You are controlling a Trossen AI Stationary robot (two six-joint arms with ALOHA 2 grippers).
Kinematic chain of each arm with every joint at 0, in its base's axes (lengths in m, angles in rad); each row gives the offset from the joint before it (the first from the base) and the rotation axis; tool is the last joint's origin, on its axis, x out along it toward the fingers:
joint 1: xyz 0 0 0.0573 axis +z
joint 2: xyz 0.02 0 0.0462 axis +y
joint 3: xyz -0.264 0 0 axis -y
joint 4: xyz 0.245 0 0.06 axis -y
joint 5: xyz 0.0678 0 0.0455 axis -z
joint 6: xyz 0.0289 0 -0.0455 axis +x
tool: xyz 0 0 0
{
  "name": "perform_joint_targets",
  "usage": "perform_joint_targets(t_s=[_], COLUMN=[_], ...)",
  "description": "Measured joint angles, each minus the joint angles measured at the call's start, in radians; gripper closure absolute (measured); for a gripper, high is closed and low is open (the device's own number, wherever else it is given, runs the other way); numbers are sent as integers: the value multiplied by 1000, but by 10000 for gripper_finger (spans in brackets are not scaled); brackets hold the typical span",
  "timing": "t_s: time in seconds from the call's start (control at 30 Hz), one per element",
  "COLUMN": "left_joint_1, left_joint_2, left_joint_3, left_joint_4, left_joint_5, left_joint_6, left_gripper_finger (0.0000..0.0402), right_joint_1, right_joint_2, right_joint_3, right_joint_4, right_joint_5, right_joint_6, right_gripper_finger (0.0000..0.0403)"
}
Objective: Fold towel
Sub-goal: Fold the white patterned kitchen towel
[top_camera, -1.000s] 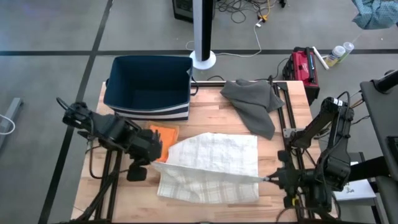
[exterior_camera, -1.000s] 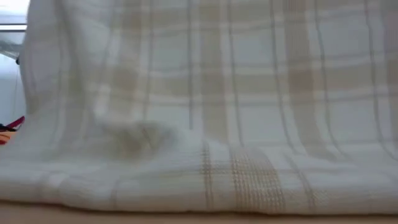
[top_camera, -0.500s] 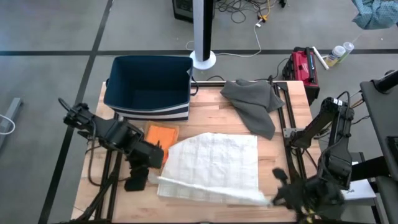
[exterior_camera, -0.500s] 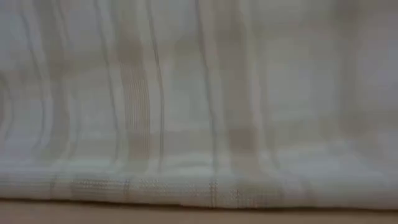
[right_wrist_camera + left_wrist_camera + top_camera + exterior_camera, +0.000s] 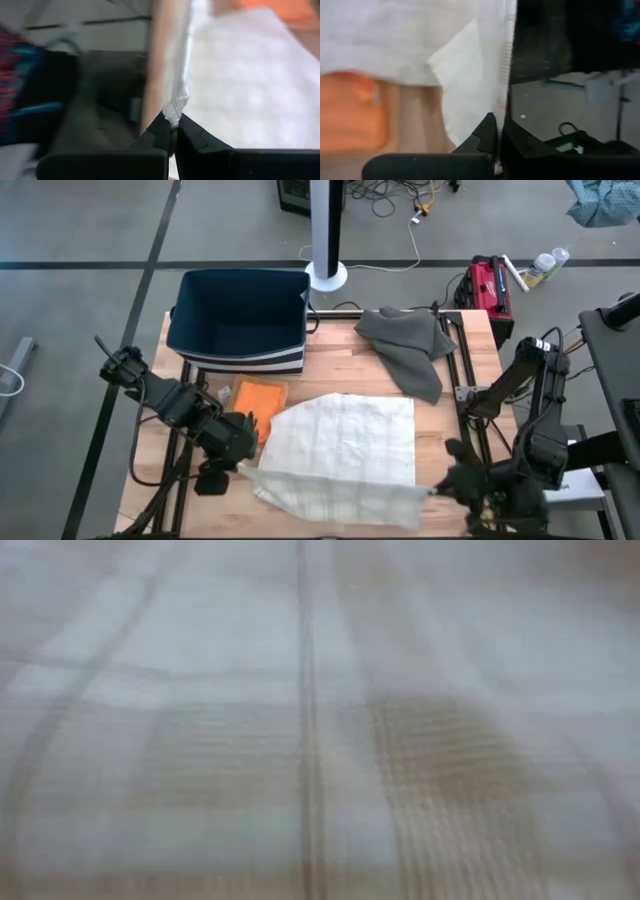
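Observation:
The white plaid towel (image 5: 345,442) lies mid-table, its far part flat on the wood. Its near edge is raised between my two grippers, and it fills the low view (image 5: 320,720). My left gripper (image 5: 243,467) is shut on the towel's near left corner. My right gripper (image 5: 437,491) is shut on the near right corner, close to the table's right rail. My left gripper pinches the towel's hemmed edge (image 5: 501,107) at its near left corner between its two fingers, slanting down from the left. The cloth rises from the hold and runs taut toward the other gripper. My right gripper pinches the tip of the near right corner (image 5: 176,106) between its two fingers, slanting down from the right. The corner is lifted off the wood, and the hem runs straight away from the fingers.
An orange cloth (image 5: 262,397) lies just beyond the left gripper. A crumpled grey cloth (image 5: 405,345) sits at the far right, and a navy bin (image 5: 240,315) at the far left. Metal rails run along both table sides.
Both grippers have drawn the towel's raised edge toward the table's near edge, staying shut. The edge stays stretched between them and has come closer to the low camera. The towel's far part has stayed on the table.

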State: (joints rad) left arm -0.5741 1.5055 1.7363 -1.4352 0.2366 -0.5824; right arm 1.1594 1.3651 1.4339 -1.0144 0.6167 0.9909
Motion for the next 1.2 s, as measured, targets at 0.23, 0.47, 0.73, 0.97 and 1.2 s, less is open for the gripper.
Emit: perform_joint_targets(t_s=[0.23,0.47,0.73,0.97,1.2], left_joint_1=[46,88,123,39,11], left_joint_2=[0,33,48,48,48], left_joint_3=[-5,-6,-5,-3,-4], left_joint_4=[-72,-79,-116,-4,-42], left_joint_5=[-85,-144,-108,84,-182], left_joint_6=[-19,100,129,52,108], left_gripper_finger=[401,401,401,401,401], right_joint_1=[-2,-1,1,30,50], right_joint_2=[13,13,12,14,42], right_joint_3=[-59,-128,-91,-38,-47], right_joint_4=[-124,-128,-57,375,104], right_joint_5=[37,30,18,-114,-50], right_joint_6=[187,199,163,-183,58], right_gripper_finger=[401,401,401,401,401])
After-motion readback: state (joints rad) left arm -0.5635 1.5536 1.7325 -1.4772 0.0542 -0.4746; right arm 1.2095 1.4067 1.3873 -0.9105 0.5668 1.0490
